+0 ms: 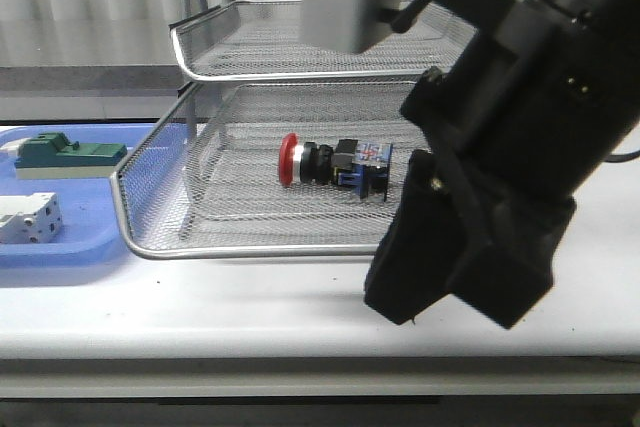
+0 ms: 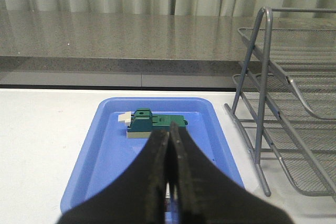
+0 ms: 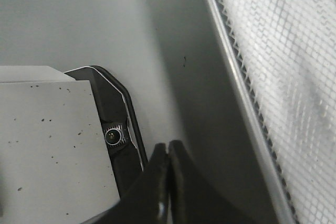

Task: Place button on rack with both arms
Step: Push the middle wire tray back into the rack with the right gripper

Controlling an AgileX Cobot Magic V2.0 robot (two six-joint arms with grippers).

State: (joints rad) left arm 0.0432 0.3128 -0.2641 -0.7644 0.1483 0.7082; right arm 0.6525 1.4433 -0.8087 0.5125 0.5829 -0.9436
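The button (image 1: pixel 330 164) lies on its side on the mesh floor of the rack's (image 1: pixel 150 182) lower tier in the front view, red cap toward the left, blue-black block toward the right. My right arm (image 1: pixel 510 167) fills the right foreground, in front of the rack and apart from the button. In the right wrist view my right gripper (image 3: pixel 168 149) is shut with nothing in it, beside the rack's rim (image 3: pixel 236 77). My left gripper (image 2: pixel 169 139) is shut and empty above a blue tray (image 2: pixel 105 150), left of the rack (image 2: pixel 262 103). The button is out of both wrist views.
The blue tray (image 1: pixel 60 252) lies left of the rack and holds a green block (image 1: pixel 65 154) and a white block (image 1: pixel 28 219). The green block (image 2: pixel 149 121) also shows just beyond my left fingers. A grey camera box (image 1: pixel 340 7) hangs before the upper tier.
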